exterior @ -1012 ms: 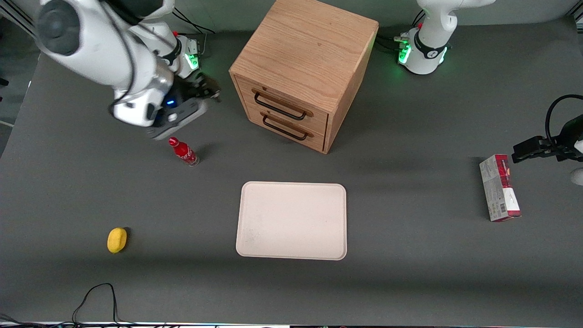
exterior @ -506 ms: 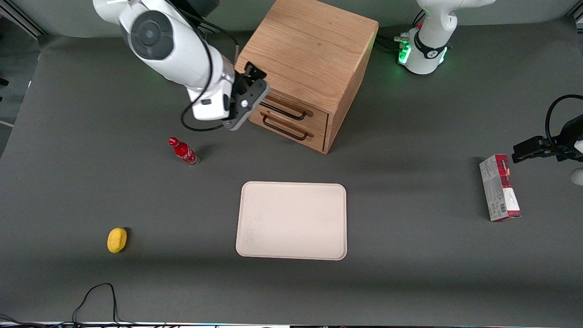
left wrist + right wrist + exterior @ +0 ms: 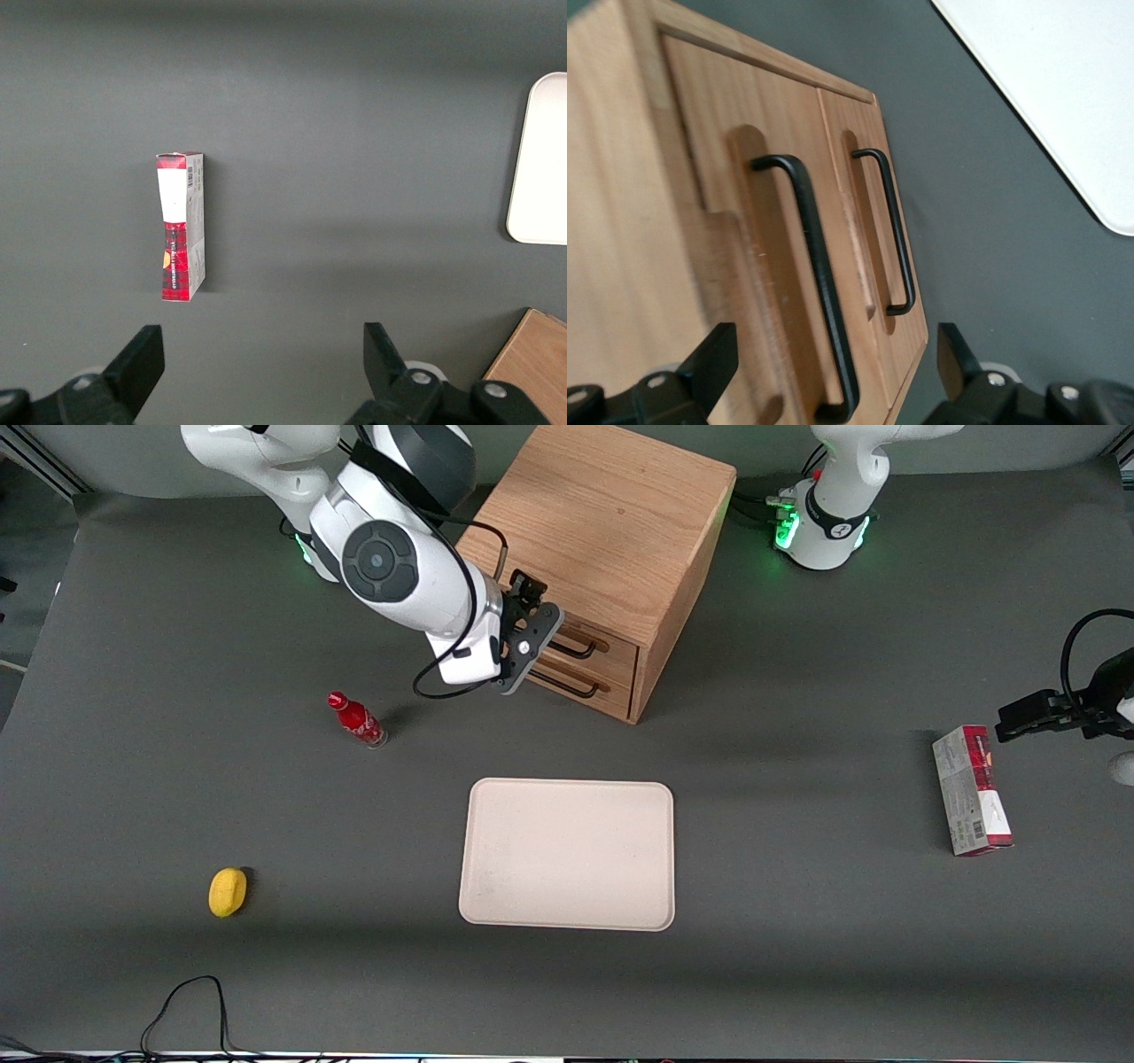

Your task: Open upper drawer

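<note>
Since a second ago our right arm has swung away from the red bottle (image 3: 357, 720) and crossed over to the front of the cabinet (image 3: 602, 531); half a second ago the gripper (image 3: 529, 640) was at the cabinet's front corner, and it now sits just in front of the drawer faces, covering one end of both handles in the front view. The upper drawer (image 3: 757, 239) is the topmost of the two in the oak cube, which stands farther from the front camera than the tray (image 3: 567, 855). We see it fully closed, its face flush with the lower drawer (image 3: 864, 212) beside it, and nothing about the cabinet has shifted across the three front pictures. In the right wrist view the two fingertips (image 3: 713, 363) stand wide apart, and the upper drawer's handle (image 3: 819, 283) runs down into the gap between them without either pad touching it, so far as we can tell. We judge the approach nearly finished: we are lined up on the correct handle rather than the lower handle (image 3: 893, 230). What is left is the whole of the opening itself: closing in around the bar, gripping it, and drawing the drawer straight out of the cabinet.
</note>
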Tool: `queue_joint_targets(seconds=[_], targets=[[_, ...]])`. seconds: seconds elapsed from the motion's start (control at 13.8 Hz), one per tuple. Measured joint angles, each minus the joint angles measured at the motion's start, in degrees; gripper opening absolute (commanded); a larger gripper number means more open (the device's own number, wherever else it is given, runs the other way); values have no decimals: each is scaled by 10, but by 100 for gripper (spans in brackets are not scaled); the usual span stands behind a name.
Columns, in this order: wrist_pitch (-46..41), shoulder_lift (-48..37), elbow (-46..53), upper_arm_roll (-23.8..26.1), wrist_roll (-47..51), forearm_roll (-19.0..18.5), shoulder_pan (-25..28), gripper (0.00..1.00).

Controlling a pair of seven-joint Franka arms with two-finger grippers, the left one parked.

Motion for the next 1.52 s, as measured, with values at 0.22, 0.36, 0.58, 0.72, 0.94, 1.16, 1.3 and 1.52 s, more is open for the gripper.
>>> queue_joint_targets(seconds=[0.22, 0.36, 0.58, 0.72, 0.94, 1.16, 1.3, 1.52], targets=[[42, 0, -39, 1, -4, -10, 0, 100], [65, 0, -57, 2, -5, -16, 2, 100], [98, 0, -77, 3, -5, -26, 5, 100], [108, 1, -83, 3, -5, -29, 5, 100], [111, 4, -81, 4, -6, -50, 5, 100], [118, 13, -67, -1, -13, -76, 2, 100], [119, 29, -44, -18, -35, -81, -3, 100], [119, 50, -12, -60, -81, -81, -9, 100]])
